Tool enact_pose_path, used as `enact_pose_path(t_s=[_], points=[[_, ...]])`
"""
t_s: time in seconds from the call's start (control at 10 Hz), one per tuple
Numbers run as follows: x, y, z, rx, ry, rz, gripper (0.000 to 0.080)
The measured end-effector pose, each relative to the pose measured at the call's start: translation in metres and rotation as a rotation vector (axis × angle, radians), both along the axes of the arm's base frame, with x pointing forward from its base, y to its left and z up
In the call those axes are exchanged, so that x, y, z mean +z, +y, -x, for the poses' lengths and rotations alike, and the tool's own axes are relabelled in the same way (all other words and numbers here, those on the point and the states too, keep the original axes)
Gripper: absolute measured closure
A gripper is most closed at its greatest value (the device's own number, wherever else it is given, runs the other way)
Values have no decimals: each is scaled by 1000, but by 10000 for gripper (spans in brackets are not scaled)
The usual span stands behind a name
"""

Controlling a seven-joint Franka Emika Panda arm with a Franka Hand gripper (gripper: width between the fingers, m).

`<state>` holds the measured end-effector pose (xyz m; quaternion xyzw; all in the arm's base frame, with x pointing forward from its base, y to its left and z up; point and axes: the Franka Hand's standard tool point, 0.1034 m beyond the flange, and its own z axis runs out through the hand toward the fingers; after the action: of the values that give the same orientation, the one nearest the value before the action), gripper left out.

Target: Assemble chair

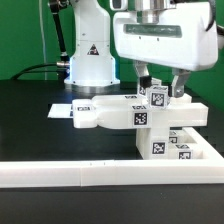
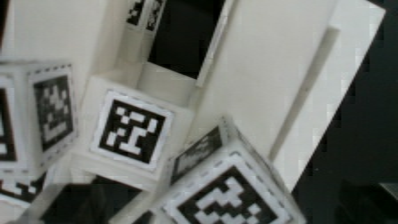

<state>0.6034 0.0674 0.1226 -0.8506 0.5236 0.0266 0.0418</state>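
The partly built white chair (image 1: pixel 128 116) lies near the front of the black table. It has a flat panel with tagged blocks, and legs (image 1: pixel 158 142) reach down toward the rail. A small tagged cube (image 1: pixel 157 98) sits on top of it. My gripper (image 1: pixel 160 88) hangs right over that cube. One dark finger (image 1: pixel 143 79) stands on each side of the cube, spread apart and open. The wrist view is filled by tagged chair pieces up close: a tagged block (image 2: pixel 125 127), a tilted tagged cube (image 2: pixel 249 188) and a white panel (image 2: pixel 267 70). My fingers do not show clearly there.
A long low white border rail (image 1: pixel 90 176) runs along the front. The marker board (image 1: pixel 63 109) lies flat at the exterior view's left of the chair. The arm's white base (image 1: pixel 88 55) stands behind, with cables by it.
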Motion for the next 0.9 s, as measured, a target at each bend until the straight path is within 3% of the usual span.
enact_pose_path(t_s=[0.7, 0.8, 0.9], points=[[-2, 0, 1, 476, -41, 6, 151], [-2, 0, 1, 479, -41, 6, 246], [-2, 0, 1, 478, -41, 6, 246]])
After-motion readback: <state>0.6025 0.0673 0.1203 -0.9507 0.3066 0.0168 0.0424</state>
